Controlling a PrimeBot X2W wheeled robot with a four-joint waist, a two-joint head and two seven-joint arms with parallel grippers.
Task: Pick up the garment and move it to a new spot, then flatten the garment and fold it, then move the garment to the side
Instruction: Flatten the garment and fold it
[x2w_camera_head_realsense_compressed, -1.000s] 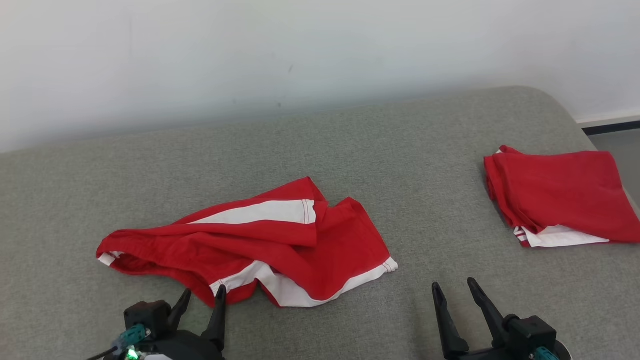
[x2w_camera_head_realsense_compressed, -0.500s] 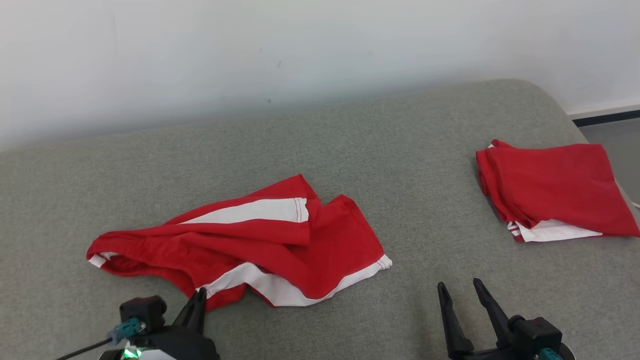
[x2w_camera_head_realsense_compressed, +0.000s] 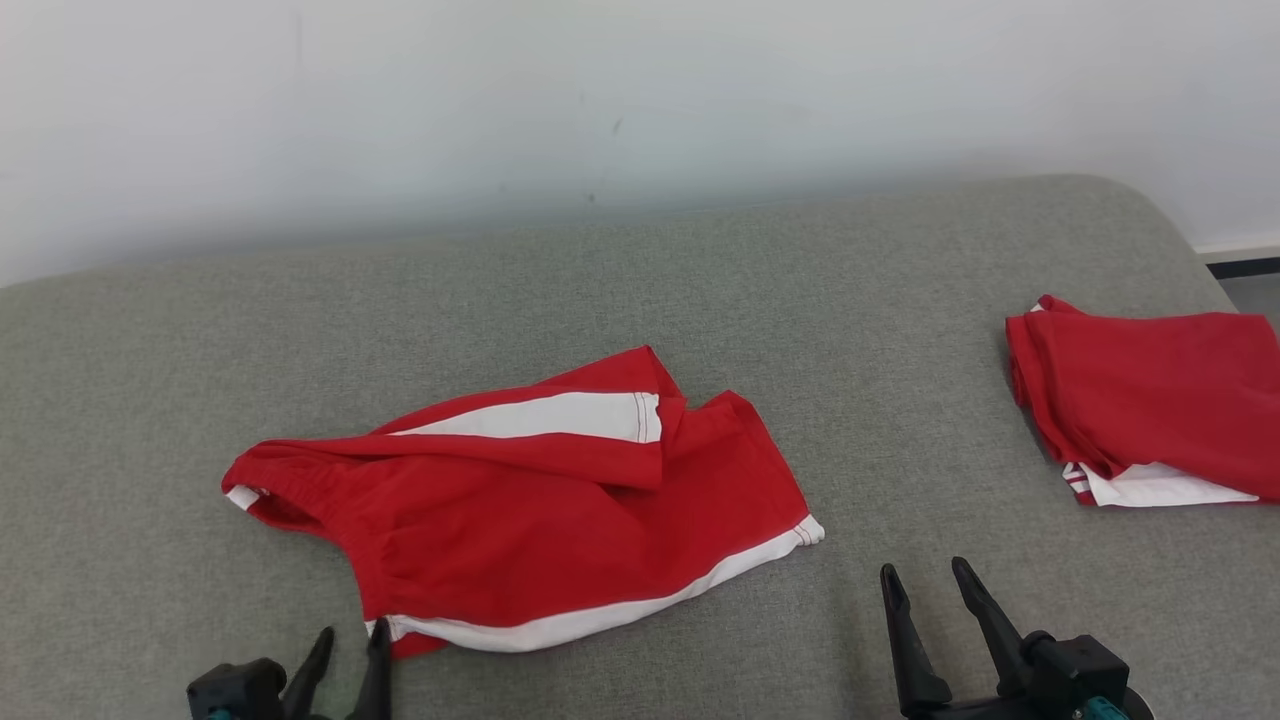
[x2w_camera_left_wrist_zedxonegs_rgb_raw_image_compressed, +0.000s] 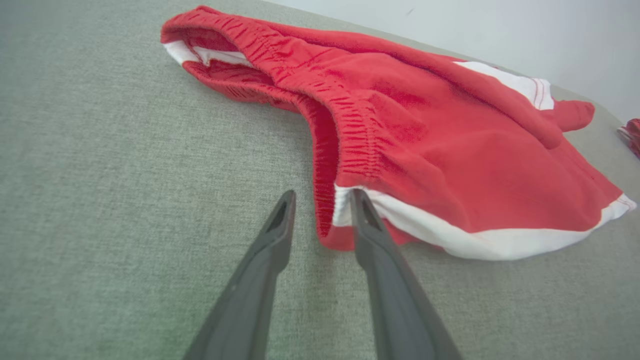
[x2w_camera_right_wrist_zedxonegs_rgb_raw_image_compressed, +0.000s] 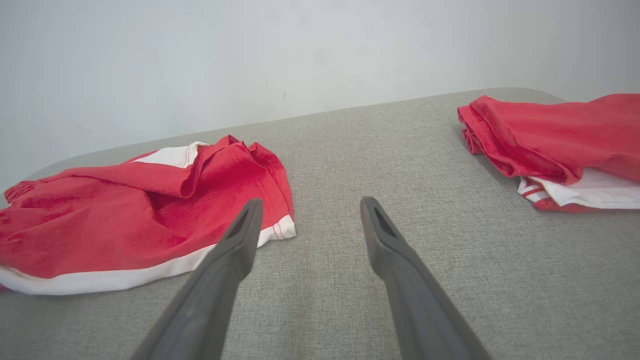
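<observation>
A pair of red shorts with white side stripes, the garment, lies spread in the middle of the grey padded surface, waistband to the left. My left gripper is at the garment's near left corner. In the left wrist view the garment has that waistband corner lying between the tips of my left gripper; the jaws stand apart, with grey fabric showing beside the cloth. My right gripper is open over bare surface to the right of the garment. Nothing is between the fingers of my right gripper.
A second red and white garment, folded, lies at the right edge of the surface, also in the right wrist view. A white wall runs behind. The surface rounds off at the back right.
My left gripper shut on the garment's near corner and drew it toward me, which flattened the lower half. Its jaws have now parted again. The right gripper has kept still, and the camera has shifted slightly.
</observation>
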